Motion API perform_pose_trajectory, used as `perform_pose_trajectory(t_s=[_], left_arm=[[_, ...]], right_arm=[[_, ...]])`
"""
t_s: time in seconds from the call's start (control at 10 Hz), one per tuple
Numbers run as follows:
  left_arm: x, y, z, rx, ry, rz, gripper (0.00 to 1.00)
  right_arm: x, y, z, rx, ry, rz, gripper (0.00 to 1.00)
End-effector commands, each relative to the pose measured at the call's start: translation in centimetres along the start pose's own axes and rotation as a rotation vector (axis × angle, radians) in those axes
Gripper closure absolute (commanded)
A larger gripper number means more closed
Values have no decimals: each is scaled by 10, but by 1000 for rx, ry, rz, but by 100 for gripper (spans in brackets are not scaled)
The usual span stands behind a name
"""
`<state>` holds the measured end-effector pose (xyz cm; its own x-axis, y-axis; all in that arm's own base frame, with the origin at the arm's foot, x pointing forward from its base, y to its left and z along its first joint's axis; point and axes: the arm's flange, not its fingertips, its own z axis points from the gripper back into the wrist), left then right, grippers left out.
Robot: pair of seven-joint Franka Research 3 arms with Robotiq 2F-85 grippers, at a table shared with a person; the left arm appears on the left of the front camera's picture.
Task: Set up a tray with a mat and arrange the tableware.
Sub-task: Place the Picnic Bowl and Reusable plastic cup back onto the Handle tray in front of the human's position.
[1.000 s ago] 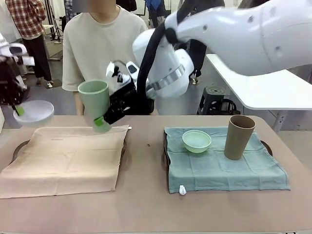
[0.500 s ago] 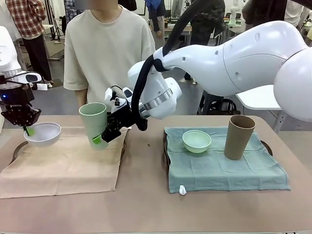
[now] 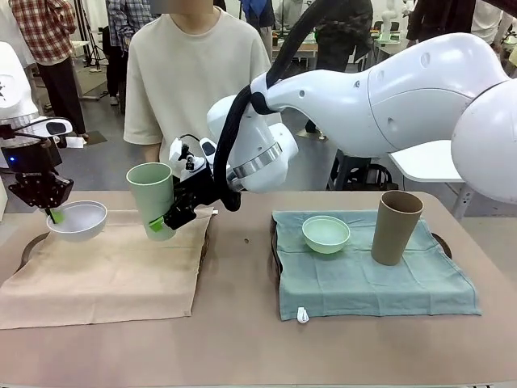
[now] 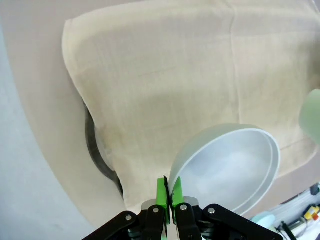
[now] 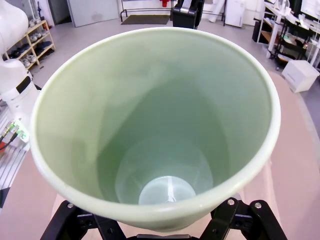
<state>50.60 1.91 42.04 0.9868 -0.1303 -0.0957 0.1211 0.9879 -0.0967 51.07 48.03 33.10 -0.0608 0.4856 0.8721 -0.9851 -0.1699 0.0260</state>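
Note:
My left gripper (image 3: 53, 213) is shut on the rim of the small white bowl (image 3: 77, 220), low over the far left corner of the beige mat (image 3: 105, 263). In the left wrist view the green fingertips (image 4: 161, 191) pinch the white bowl's (image 4: 227, 167) rim above the beige mat (image 4: 175, 75). My right gripper (image 3: 165, 219) reaches across and is shut on the tall pale-green tumbler (image 3: 152, 196), slightly tilted at the beige mat's far edge. The tumbler's (image 5: 160, 125) empty inside faces the right wrist camera. A mint-green bowl (image 3: 325, 234) and a tan-brown tumbler (image 3: 395, 226) stand on the teal mat (image 3: 371, 283).
Each mat lies over a dark round tray: the left tray's rim (image 4: 96, 155) shows under the beige mat, the right tray's rim (image 3: 442, 242) beside the teal one. A person (image 3: 194, 73) stands at the far side of the table. My right arm (image 3: 363, 89) spans the middle.
Both grippers have come down toward the beige mat, the left with the white bowl, the right with the pale-green tumbler. The person shifted slightly to the right.

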Motion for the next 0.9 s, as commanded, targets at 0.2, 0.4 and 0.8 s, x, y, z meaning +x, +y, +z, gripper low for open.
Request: perform_pose_trajectory(t_s=[0.2, 0.4, 0.8], left_arm=[[-1, -2, -3, 17, -64, -37, 96], [0, -3, -11, 50, -151, -69, 96], [20, -7, -41, 70, -130, -87, 96]], right_arm=[[-9, -1, -3, 46, -31, 38, 19], [-13, -4, -3, 35, -44, 83, 19], [-31, -13, -13, 38, -61, 115, 19]])
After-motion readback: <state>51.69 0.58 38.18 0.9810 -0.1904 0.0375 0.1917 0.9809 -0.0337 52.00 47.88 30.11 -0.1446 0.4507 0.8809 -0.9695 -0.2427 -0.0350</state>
